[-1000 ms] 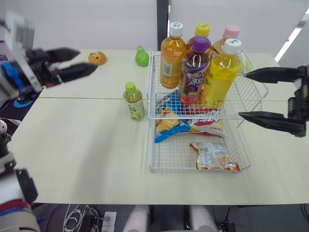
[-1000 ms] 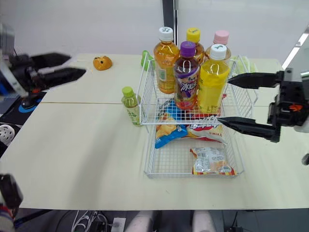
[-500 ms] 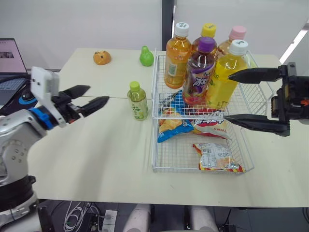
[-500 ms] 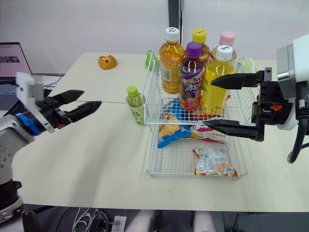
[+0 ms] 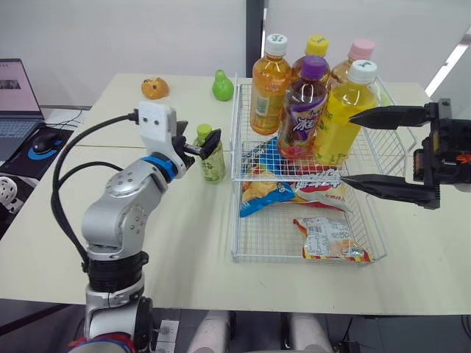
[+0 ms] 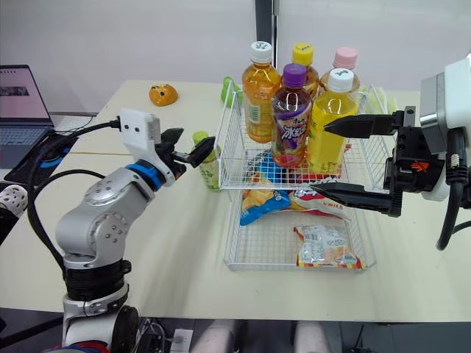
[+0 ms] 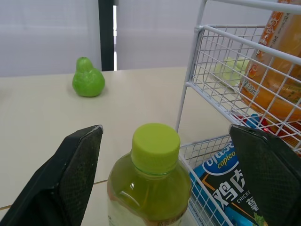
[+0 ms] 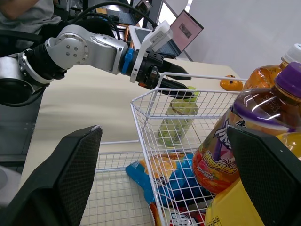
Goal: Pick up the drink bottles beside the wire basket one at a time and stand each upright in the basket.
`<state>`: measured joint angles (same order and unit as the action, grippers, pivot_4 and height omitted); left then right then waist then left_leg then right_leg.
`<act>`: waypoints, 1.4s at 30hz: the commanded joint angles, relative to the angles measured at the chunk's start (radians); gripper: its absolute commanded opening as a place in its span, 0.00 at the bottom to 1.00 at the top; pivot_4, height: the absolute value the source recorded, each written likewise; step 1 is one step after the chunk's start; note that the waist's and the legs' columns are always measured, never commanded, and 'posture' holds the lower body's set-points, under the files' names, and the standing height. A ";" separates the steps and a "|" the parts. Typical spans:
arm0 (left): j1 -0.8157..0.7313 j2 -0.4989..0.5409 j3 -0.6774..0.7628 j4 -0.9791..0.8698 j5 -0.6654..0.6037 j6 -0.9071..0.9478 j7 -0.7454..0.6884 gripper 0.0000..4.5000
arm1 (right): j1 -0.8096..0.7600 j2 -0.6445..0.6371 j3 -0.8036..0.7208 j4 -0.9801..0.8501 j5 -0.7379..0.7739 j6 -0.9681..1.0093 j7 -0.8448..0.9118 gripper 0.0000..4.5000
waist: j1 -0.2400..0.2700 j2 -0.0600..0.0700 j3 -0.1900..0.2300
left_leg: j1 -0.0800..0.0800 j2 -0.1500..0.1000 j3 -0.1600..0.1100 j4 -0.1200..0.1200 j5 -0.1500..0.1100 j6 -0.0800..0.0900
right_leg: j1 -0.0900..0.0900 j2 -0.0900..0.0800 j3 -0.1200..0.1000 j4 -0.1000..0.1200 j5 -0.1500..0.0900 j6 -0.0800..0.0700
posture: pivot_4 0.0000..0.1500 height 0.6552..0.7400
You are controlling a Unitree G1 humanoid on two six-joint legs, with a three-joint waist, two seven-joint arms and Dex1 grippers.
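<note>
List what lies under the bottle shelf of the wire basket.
Three snack packs: blue bag, red-and-white bag, yellow-edged packet. The bottles above hide the bags' rear parts.

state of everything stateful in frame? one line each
green bottle: upright, capped, beside basket, ungripped.
left gripper: open, just short of green bottle.
right gripper: open, at basket's right side.
basket bottles: five, upright, capped, upper tier.
snack bags: lying, lower tier.
laptop: open.

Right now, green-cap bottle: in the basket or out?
Out: green-cap bottle stands upright on the table beside the wire basket, just ahead of the open left hand.
</note>
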<state>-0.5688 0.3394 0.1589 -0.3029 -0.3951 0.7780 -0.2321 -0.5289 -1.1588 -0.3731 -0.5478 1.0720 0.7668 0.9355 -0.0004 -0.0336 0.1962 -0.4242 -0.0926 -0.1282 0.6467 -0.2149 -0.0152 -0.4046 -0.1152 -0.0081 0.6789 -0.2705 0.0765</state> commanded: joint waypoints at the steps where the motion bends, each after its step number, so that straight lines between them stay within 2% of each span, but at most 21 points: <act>1: -0.044 -0.025 -0.034 0.016 0.040 -0.048 0.028 0.99 | -0.003 -0.010 -0.044 -0.007 -0.005 -0.014 -0.002 1.00 | 0.001 0.000 0.000 | 0.000 0.000 0.000 0.000 0.000 0.000 | 0.000 0.000 0.000 0.000 0.000 0.000 | 1.00 1.00; 10: -0.111 -0.086 -0.074 0.128 0.097 -0.106 0.066 0.99 | 0.001 -0.006 -0.039 0.002 -0.014 -0.020 0.005 1.00 | 0.000 0.000 0.000 | 0.000 0.000 0.000 0.000 0.000 0.000 | 0.000 0.000 0.000 0.000 0.000 0.000 | 1.00 1.00; 14: -0.114 -0.099 -0.082 0.131 0.118 -0.109 0.082 0.81 | -0.001 -0.007 -0.040 0.002 -0.011 -0.017 0.002 1.00 | 0.000 0.000 0.000 | 0.000 0.000 0.000 0.000 0.000 0.000 | 0.000 0.000 0.000 0.000 0.000 0.000 | 1.00 1.00; 21: -0.092 -0.105 -0.094 0.111 0.136 -0.103 0.075 0.31 | 0.005 -0.009 -0.046 0.004 -0.013 -0.015 0.003 1.00 | 0.001 0.000 0.000 | 0.000 0.000 0.000 0.000 0.000 0.000 | 0.000 0.000 0.000 0.000 0.000 0.000 | 1.00 1.00; 28: -0.066 -0.095 -0.074 0.067 0.130 -0.085 0.074 0.30 | 0.003 -0.003 -0.041 0.007 -0.017 -0.021 0.002 1.00 | 0.001 0.000 0.000 | 0.000 0.000 0.000 0.000 0.000 0.000 | 0.000 0.000 0.000 0.000 0.000 0.000 | 1.00 1.00; 32: -0.076 -0.055 -0.040 0.019 0.100 -0.064 0.040 0.30 | 0.006 -0.005 -0.050 0.009 -0.018 -0.021 0.000 1.00 | 0.001 0.000 0.000 | 0.000 0.000 0.000 0.000 0.000 0.000 | 0.000 0.000 0.000 0.000 0.000 0.000 | 1.00 1.00; 37: -0.169 0.094 0.041 -0.008 0.004 0.008 -0.076 0.30 | 0.017 -0.020 -0.085 0.021 -0.021 -0.011 0.011 1.00 | -0.001 0.000 0.000 | -0.001 0.001 -0.001 0.000 0.000 0.000 | -0.001 0.002 0.000 0.000 0.000 0.000 | 1.00 1.00; 42: -0.375 0.294 0.127 0.115 -0.155 0.145 -0.258 0.30 | 0.044 -0.032 -0.125 0.029 -0.017 0.002 0.020 1.00 | -0.002 -0.001 0.001 | -0.002 0.001 -0.003 0.000 0.000 0.000 | -0.001 0.003 -0.002 -0.001 0.000 0.000 | 1.00 1.00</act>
<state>-0.8743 0.6021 0.2387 -0.1800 -0.4912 0.9080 -0.4376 -0.4816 -1.1727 -0.4517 -0.5209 1.0498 0.7730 0.9492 -0.0025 -0.0343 0.1968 -0.4264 -0.0921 -0.1304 0.6465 -0.2149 -0.0153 -0.4056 -0.1125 -0.0093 0.6777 -0.2706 0.0766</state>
